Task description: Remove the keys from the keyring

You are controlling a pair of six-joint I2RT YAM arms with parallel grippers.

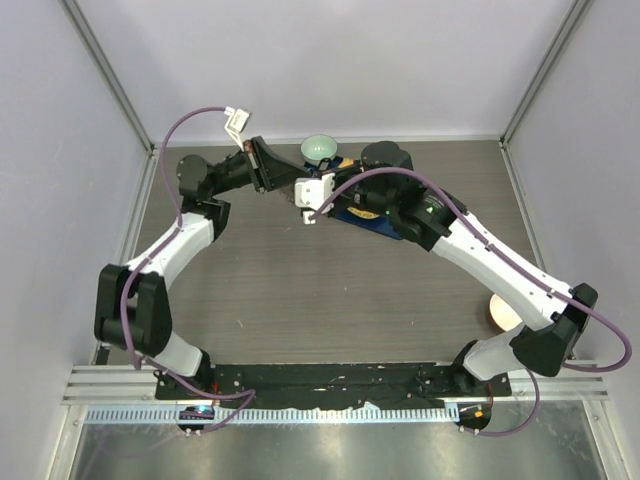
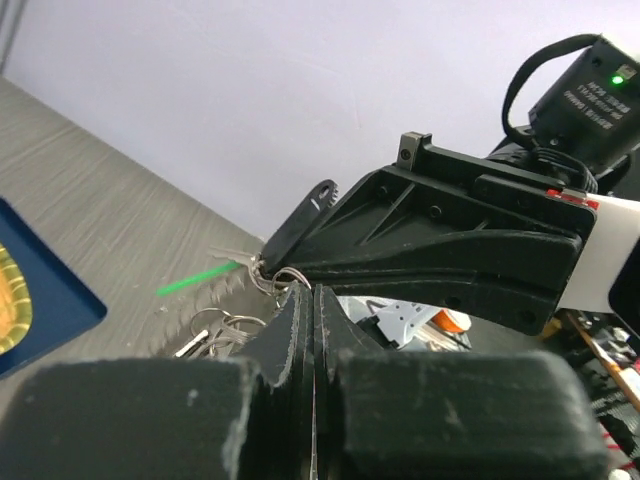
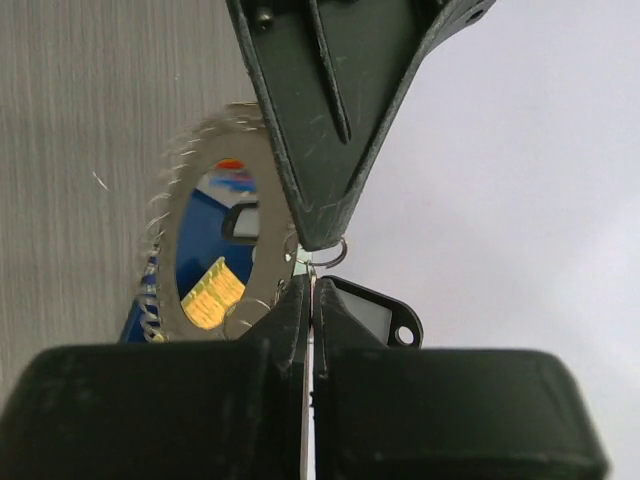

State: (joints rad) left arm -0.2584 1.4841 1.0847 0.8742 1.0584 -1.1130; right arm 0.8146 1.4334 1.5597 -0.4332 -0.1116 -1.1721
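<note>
My two grippers meet tip to tip above the back of the table. In the right wrist view the keyring (image 3: 168,262) hangs just left of the fingers, a flat silvery ring fringed with small keys (image 3: 152,300). My right gripper (image 3: 312,285) is shut on a thin silvery key blade. My left gripper (image 3: 314,240) reaches in level from the left, shut on a small split ring (image 3: 336,256) at its tip. A black tag (image 3: 378,318) with a white label hangs beside it. The left wrist view shows my left gripper (image 2: 306,292) shut, with small rings (image 2: 268,276) at the tips.
A pale green bowl (image 1: 318,150) stands at the back, just behind the grippers. A blue mat (image 1: 368,220) lies under the right arm. Rings and keys (image 2: 212,332) hang from the grippers. A round orange and cream object (image 1: 500,312) sits at the right.
</note>
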